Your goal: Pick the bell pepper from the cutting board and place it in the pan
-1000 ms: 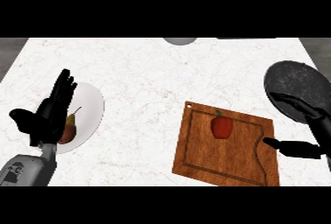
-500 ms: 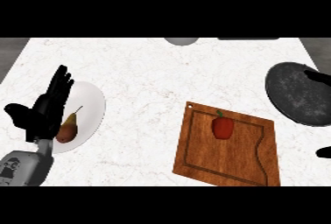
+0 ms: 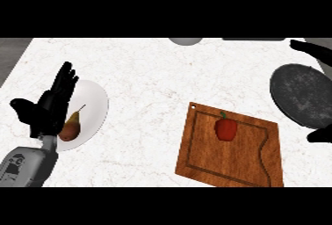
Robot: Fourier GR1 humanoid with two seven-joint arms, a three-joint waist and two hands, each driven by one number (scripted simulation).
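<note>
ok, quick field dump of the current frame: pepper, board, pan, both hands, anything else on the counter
bell pepper: red, green stem, lying on the cutting board, untouched
cutting board: wooden, rotated, right of centre on the counter
pan: dark, round, at the right edge, nothing in it
left hand: open, fingers up, at the left over the plate, resting
right hand: only dark parts show at the right edge; fingers cannot be judged
plate: white, holds a pear
counter: white marble
task state: pepper not yet picked
</note>
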